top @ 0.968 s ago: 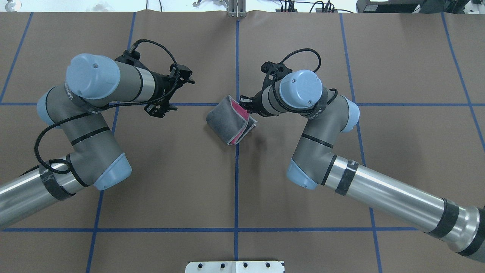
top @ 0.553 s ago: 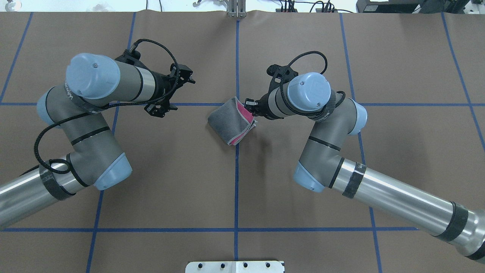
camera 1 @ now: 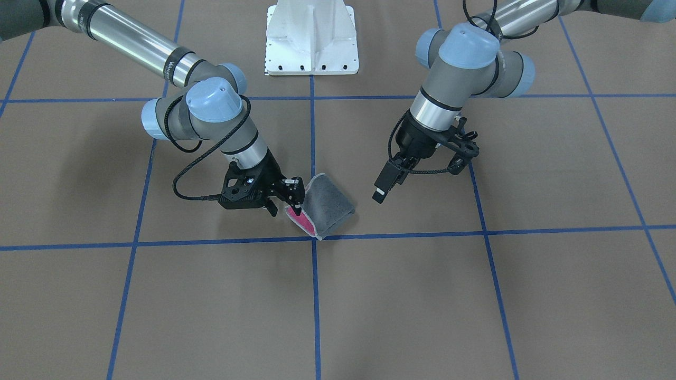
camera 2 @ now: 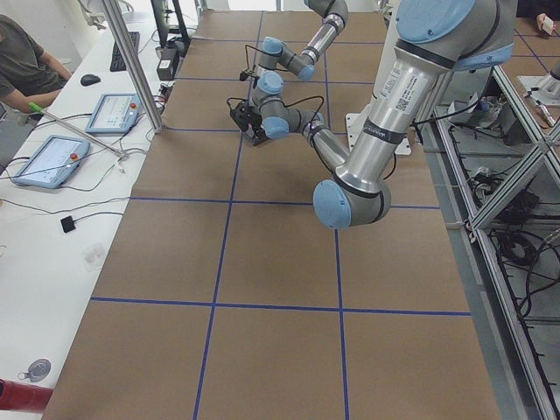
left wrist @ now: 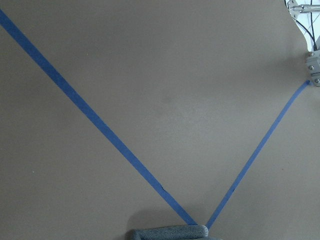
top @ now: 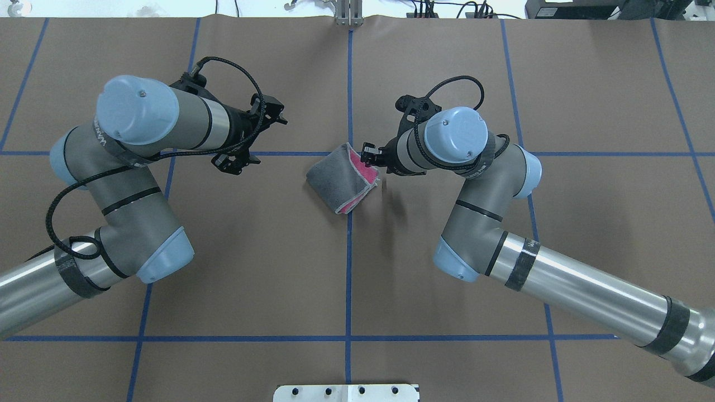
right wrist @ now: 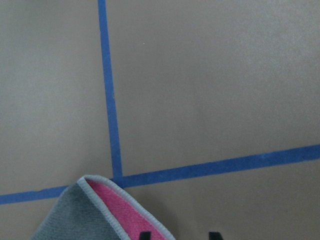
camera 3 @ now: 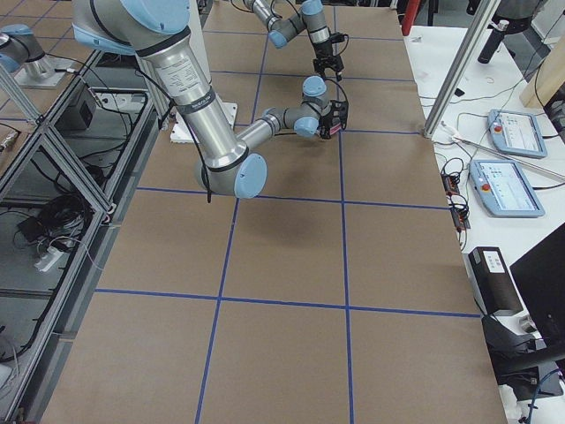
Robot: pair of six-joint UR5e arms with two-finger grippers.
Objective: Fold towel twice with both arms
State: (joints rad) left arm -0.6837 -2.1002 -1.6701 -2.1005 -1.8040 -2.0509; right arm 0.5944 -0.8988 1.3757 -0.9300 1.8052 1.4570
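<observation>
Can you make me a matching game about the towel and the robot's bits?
Things:
1. towel
2. right end effector
3. left end effector
4. base

Descriptions:
A. apart from the towel, holding nothing
B. white all over
C. folded, grey outside, pink inside
D. right at the towel's pink edge

Pairs: 1-C, 2-D, 3-A, 4-B

This is a robotics lab. The table (top: 251, 268) carries a blue tape grid (top: 348, 279). Teach pendants (camera 3: 516, 132) and aluminium framing (camera 2: 516, 131) stand alongside.
</observation>
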